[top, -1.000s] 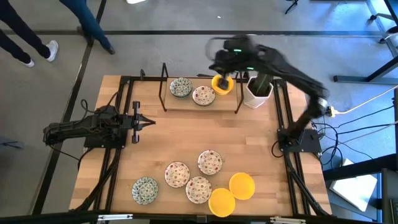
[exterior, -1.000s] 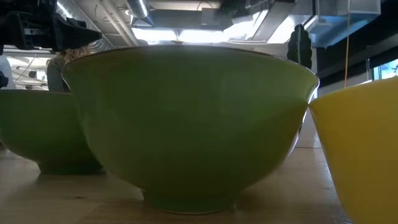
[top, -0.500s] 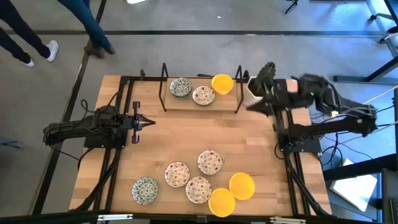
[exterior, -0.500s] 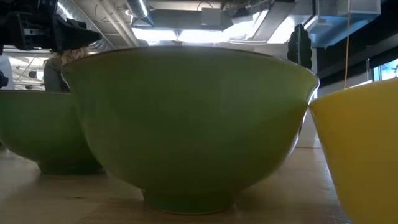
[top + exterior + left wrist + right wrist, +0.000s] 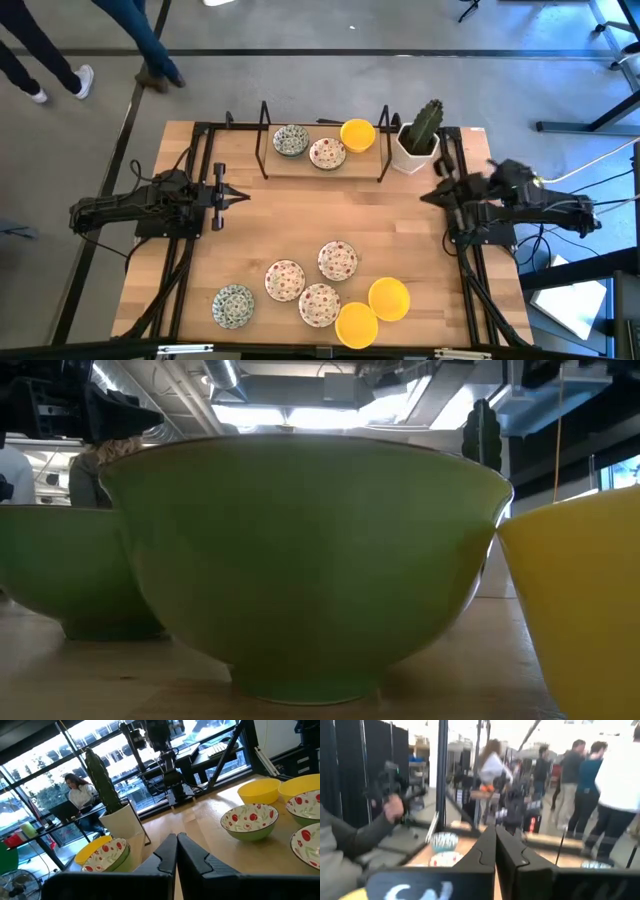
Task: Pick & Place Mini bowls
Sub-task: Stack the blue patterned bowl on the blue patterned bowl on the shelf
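high view | mini bowls (image 5: 338,261): yellow, red-speckled, green-patterned | left pincer (image 5: 243,197), right pincer (image 5: 428,195) closed, empty

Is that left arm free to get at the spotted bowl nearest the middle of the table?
Probably yes. The left gripper, shut, rests at the table's left edge, and only bare wood lies between it and that speckled bowl. Whether it stretches that far is unclear.

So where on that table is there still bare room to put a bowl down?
The wide wooden middle, between the rack at the far edge and the cluster of bowls near the front, is bare. The front right is crowded.
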`<state>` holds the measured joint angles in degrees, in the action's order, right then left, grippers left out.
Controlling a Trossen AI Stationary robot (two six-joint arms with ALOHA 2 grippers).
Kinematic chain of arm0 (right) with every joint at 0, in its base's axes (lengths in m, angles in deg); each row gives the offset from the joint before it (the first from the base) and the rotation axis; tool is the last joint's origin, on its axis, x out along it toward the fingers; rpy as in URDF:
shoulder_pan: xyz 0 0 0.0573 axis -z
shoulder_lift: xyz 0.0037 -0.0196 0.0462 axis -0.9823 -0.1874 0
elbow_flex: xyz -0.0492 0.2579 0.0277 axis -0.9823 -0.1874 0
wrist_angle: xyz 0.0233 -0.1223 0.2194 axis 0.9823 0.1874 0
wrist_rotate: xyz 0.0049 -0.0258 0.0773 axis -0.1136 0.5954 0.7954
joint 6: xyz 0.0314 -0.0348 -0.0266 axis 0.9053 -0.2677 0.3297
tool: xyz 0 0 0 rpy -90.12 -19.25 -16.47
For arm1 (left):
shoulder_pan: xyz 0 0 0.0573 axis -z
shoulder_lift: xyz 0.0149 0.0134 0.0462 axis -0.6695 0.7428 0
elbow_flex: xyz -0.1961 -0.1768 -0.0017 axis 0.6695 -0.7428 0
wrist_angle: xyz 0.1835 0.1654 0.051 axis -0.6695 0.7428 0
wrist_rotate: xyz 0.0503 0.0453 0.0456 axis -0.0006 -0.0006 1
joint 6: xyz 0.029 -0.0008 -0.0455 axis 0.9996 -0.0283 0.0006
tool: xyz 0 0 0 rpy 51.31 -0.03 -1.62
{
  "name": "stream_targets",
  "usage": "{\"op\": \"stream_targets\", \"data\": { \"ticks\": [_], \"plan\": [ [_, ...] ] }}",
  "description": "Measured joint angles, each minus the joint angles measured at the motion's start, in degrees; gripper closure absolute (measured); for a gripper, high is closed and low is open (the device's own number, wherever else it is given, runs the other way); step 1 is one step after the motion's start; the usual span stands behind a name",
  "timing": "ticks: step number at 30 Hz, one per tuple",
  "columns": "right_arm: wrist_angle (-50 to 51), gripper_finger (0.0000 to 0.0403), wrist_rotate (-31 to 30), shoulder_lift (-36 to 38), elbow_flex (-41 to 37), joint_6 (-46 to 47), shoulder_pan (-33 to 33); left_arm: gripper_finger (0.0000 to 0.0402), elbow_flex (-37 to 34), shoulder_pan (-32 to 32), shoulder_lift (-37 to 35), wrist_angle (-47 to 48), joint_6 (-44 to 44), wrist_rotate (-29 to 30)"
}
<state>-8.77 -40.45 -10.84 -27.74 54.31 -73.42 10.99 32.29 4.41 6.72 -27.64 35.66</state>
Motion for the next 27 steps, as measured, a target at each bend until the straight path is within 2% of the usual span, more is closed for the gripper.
{"op": "stream_targets", "data": {
  "ticks": [10, 18, 21, 27],
  "plan": [
    [-5.3, 0.0396, 0.1, 5.5, -9.6, -0.4, 0.0, 0.0394, 0.0, 0.0, 0.0, 0.0, -0.3, 0.0],
    [-6.6, 0.0394, 0.2, 5.8, -13.3, -2.2, 0.0, 0.0397, 0.0, 0.0, 0.0, 0.0, -0.4, 0.0],
    [-7.6, 0.0394, 2.6, 5.8, -14.8, -2.1, 0.0, 0.0397, 0.0, 0.0, 0.0, 0.0, -0.4, 0.0],
    [-9.8, 0.0394, 3.0, 5.8, -16.9, -3.4, 0.0, 0.0394, 0.0, 0.0, 0.0, 0.0, -0.4, 0.0]
  ]
}}
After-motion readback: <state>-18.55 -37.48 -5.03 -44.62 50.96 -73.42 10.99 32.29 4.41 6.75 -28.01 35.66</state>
